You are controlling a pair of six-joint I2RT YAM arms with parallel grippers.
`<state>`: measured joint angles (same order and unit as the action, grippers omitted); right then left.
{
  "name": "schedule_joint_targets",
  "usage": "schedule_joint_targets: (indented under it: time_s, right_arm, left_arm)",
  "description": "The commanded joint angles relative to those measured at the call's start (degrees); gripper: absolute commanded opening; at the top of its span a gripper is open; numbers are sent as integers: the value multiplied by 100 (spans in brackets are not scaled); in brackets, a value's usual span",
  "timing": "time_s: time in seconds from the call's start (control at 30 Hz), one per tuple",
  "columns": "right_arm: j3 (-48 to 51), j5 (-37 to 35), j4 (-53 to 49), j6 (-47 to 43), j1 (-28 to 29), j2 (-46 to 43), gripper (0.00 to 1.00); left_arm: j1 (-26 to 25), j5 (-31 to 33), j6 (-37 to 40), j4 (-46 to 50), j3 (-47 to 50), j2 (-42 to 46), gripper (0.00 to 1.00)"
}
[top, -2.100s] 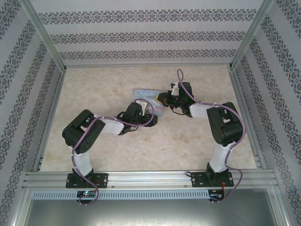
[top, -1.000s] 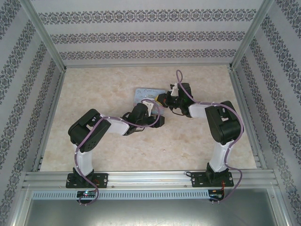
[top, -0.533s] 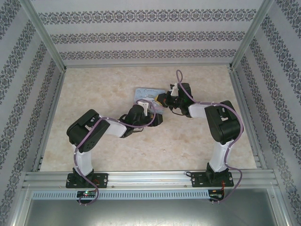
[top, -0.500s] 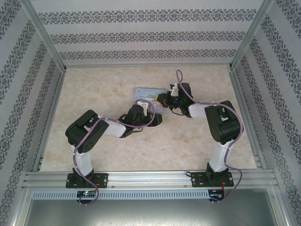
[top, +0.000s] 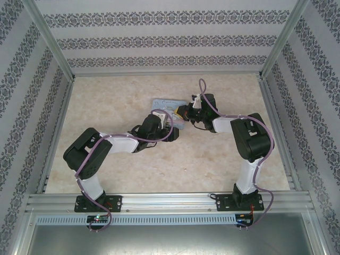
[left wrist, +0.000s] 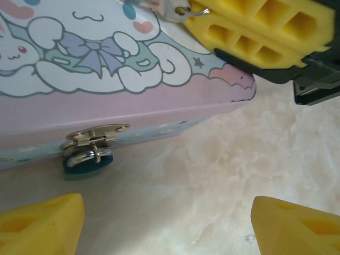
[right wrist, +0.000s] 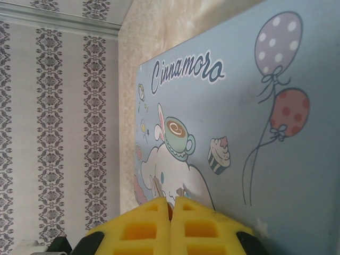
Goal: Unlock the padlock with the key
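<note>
around you stand patterned wallpaper walls (top: 170,40) in a metal frame (top: 170,201), and the table (top: 212,164) is a pale, marbled beige surface. your two arms bend inward over it. the left arm (top: 114,142) reaches to the near side of a tin box (top: 162,103), and the right arm (top: 249,139) comes at it from the right. from above, both wrists cover much of the box, so you see only its far side, part of the middle and the near right part there.

the tin box is pastel blue and pink with cartoon printing. it lies flat on the table with its lid down, so whatever is in it is hidden from you. in the right wrist view the lid runs off the right edge.

your left gripper (left wrist: 167,228) is spread wide and holds nothing. its yellow fingertips (left wrist: 40,226) are cut off at the bottom corners, near the box's front wall. your right gripper (right wrist: 171,210) is pressed tight together over the middle of the lid.

the padlock (left wrist: 85,162) is dark teal and hangs from the silvery clasp (left wrist: 95,135) on the front wall. you cannot tell whether it touches the table. the key (left wrist: 172,9) is a small silvery piece with a ring. it looks pinched at the tip of the right gripper's pads, and the top edge cuts most of it off.
</note>
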<state>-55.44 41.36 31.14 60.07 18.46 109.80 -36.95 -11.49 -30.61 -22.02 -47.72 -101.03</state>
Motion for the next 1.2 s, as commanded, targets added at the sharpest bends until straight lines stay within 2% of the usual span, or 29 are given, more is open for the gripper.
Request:
schedule_joint_targets:
  time_s: [0.0, 0.3, 0.73, 1.17]
  right_arm:
    - [90, -90, -239, 1, -13, 253, 0]
    - [105, -72, -236, 0, -34, 261, 0]
    - [138, -58, -232, -23, -44, 300, 0]
    - [163, -66, -195, -12, -24, 393, 0]
  left_arm:
    - [83, 305, 370, 256, -215, -151, 82]
    - [135, 507, 563, 86, -378, -516, 81]
    - [171, 172, 470, -570, -567, -993, 80]
    - [284, -378, -515, -1737, -303, -1118, 80]
